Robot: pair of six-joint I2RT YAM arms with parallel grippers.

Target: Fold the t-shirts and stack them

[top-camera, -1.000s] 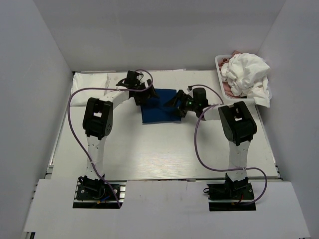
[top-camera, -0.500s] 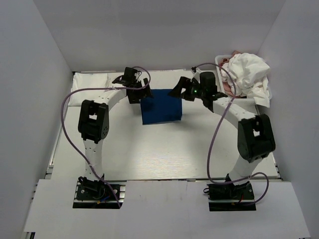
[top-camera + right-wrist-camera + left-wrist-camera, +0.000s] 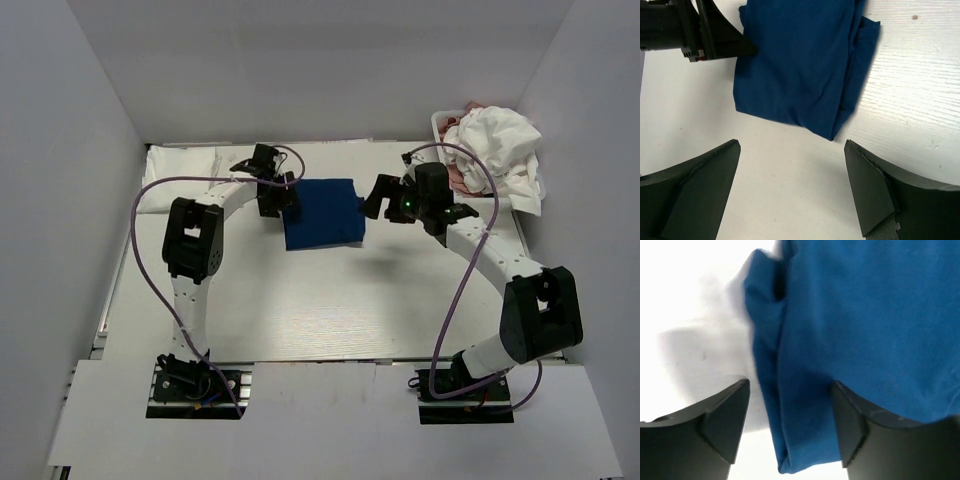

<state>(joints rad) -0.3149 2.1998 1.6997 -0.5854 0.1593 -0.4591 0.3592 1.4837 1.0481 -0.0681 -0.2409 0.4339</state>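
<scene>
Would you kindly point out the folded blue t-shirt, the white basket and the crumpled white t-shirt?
folded blue t-shirt [image 3: 322, 212], top view, middle of its upper face.
white basket [image 3: 437, 125], top view, rim at its far left corner.
crumpled white t-shirt [image 3: 497, 145], top view, centre of the heap.

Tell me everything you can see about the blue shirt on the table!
The blue t-shirt is soft-looking plain cloth, folded into a nearly square packet with layered edges showing along one side. It lies flat on the white table, towards the far middle. The left tool is open with the shirt's folded edge between its fingers; whether it touches the cloth I cannot tell.
</scene>
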